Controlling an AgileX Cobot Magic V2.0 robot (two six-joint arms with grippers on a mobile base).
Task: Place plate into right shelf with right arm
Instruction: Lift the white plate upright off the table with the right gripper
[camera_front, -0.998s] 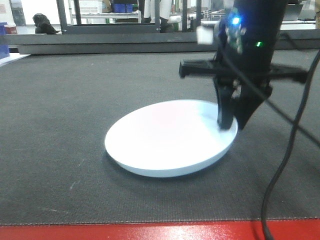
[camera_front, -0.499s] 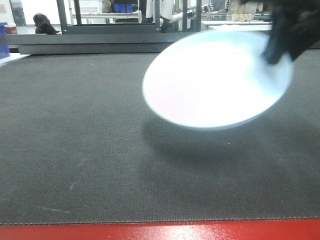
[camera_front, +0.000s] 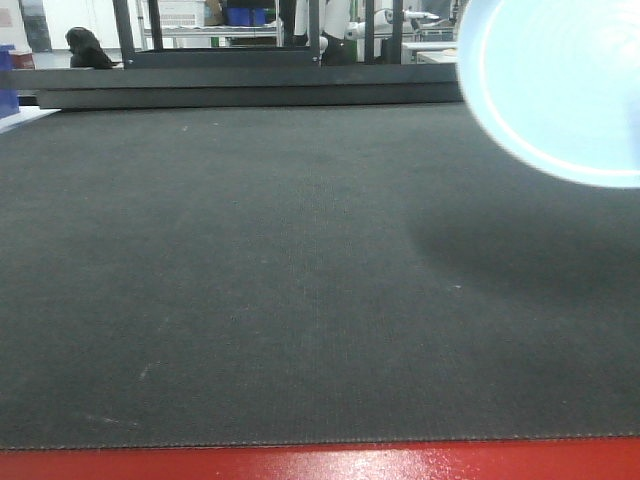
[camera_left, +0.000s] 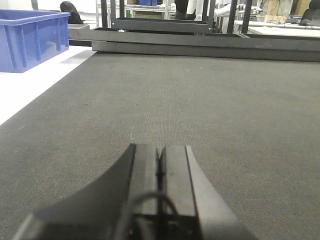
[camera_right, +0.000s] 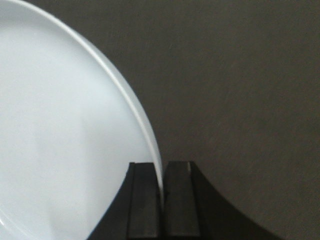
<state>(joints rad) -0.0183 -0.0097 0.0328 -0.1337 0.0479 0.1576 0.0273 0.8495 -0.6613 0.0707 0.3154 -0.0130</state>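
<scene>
The white plate (camera_front: 560, 85) hangs tilted in the air at the upper right of the front view, cut off by the frame edge, with its shadow on the dark mat below. In the right wrist view the plate (camera_right: 60, 125) fills the left half, and my right gripper (camera_right: 162, 167) is shut on its rim, one finger on each face. My left gripper (camera_left: 159, 150) is shut with nothing in it, low over the mat. The right shelf is out of view.
A dark grey mat (camera_front: 250, 280) covers the table, edged in red (camera_front: 300, 465) at the front. A blue bin (camera_left: 30, 37) stands on a white surface at the left. Dark metal frames (camera_front: 250, 70) run along the far side.
The plate was lifted off the mat by its rim, then carried up and to the right until it is partly out of the front view. The right arm has left that view.
</scene>
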